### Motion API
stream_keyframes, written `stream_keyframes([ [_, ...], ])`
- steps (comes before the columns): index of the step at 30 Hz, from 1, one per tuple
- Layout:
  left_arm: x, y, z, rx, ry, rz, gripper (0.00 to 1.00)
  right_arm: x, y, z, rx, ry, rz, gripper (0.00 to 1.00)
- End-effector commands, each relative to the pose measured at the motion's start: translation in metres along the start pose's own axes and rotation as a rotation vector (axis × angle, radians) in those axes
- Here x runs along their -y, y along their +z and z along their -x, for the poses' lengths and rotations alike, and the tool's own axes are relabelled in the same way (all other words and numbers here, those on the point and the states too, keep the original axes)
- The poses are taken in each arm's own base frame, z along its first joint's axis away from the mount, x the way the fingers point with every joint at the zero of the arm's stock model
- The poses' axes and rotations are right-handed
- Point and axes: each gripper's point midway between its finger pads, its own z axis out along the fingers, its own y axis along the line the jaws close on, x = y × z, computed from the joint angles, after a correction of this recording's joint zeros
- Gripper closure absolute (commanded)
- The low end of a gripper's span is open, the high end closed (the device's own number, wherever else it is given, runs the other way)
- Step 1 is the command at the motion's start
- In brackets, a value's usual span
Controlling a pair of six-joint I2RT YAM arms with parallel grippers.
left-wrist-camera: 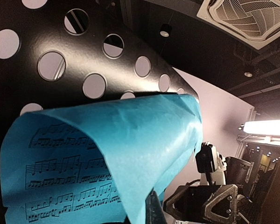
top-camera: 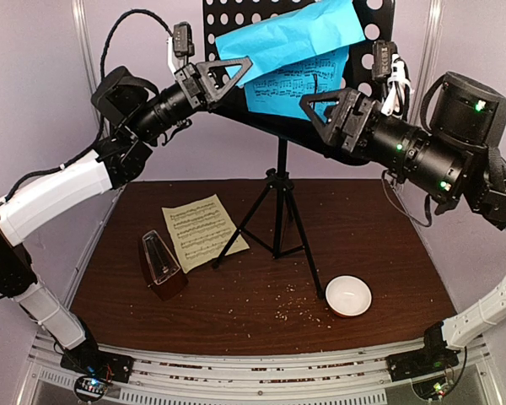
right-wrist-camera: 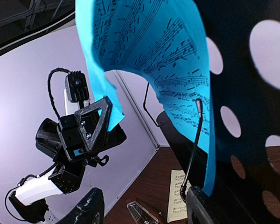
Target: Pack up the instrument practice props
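Curling blue sheet (left-wrist-camera: 107,154) in wrist views, bowl (top-camera: 331,292) overhead only

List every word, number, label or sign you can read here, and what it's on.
Nothing reads as text.
On the blue sheet: printed staves and notes only, no words.
On the yellow sheet: notation, any heading too small to read.
On the metronome: no legible marking.

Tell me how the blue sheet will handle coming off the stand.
Probably floppy: the blue sheet curls forward off the stand. Likely light and thin, holding that curl with only a corner at the left end effector. A wire clip crosses its lower part, so a pull might tear it.
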Motion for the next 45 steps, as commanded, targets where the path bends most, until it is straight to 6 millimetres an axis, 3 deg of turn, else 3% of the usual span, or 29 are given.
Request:
stream_keyframes([
  [1, 0.019, -0.002, 0.021, 0.031, 0.053, -0.042, 1.00, 0.017, 0.000, 0.014, 0.047, -0.023, -0.132, 0.38],
  [21, 0.021, -0.002, 0.020, 0.023, 0.052, -0.046, 1.00, 0.037, 0.016, 0.009, 0.092, -0.109, -0.335, 0.45],
  [24, 0.022, -0.003, 0.020, 0.023, 0.052, -0.047, 1.00, 0.035, 0.019, 0.007, 0.099, -0.114, -0.332, 0.53],
  [38, 0.024, -0.004, 0.021, 0.024, 0.056, -0.051, 1.00, 0.045, 0.033, 0.004, 0.096, -0.095, -0.337, 0.71],
  [45, 0.023, -0.004, 0.024, 0.035, 0.056, -0.043, 1.00, 0.047, 0.037, -0.005, 0.092, -0.097, -0.289, 0.88],
])
